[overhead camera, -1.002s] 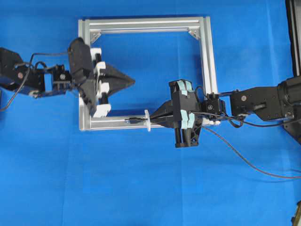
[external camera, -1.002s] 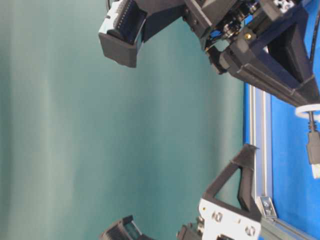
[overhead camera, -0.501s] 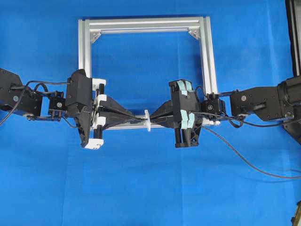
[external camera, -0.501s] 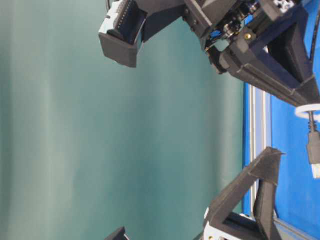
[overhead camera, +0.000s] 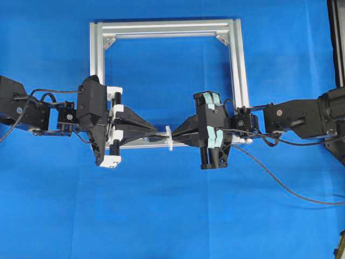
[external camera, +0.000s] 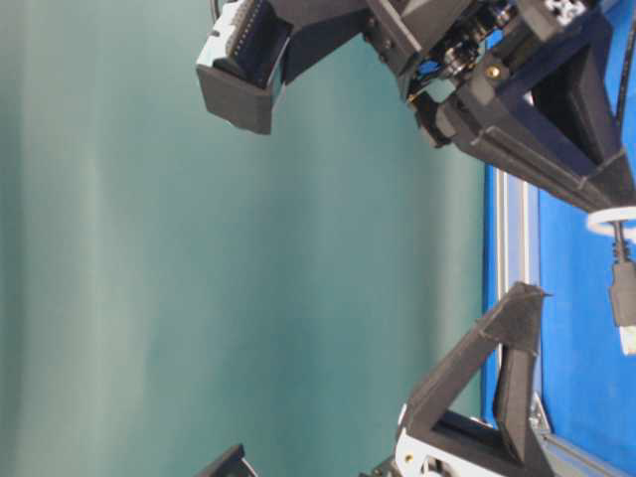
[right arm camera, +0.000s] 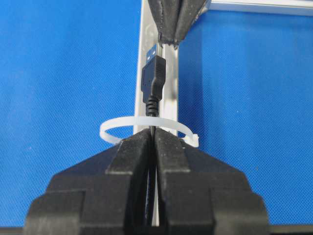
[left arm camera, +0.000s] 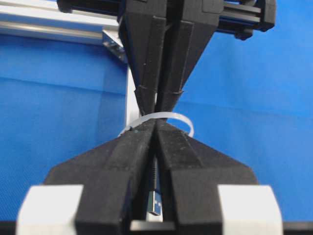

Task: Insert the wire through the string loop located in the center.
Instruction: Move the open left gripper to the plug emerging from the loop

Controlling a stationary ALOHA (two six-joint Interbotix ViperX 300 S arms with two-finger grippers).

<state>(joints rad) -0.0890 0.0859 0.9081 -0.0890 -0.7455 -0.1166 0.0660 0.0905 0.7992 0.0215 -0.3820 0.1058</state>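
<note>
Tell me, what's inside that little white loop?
The black wire runs through the string loop, its plug past the far side. The shut right gripper holds the wire just behind the loop, hiding the rest.

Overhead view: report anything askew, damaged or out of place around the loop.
Nothing stands out. The wire passes through the white loop, its plug undamaged, and the silver frame lies square. The left gripper is near the plug while the right gripper holds the wire.
</note>
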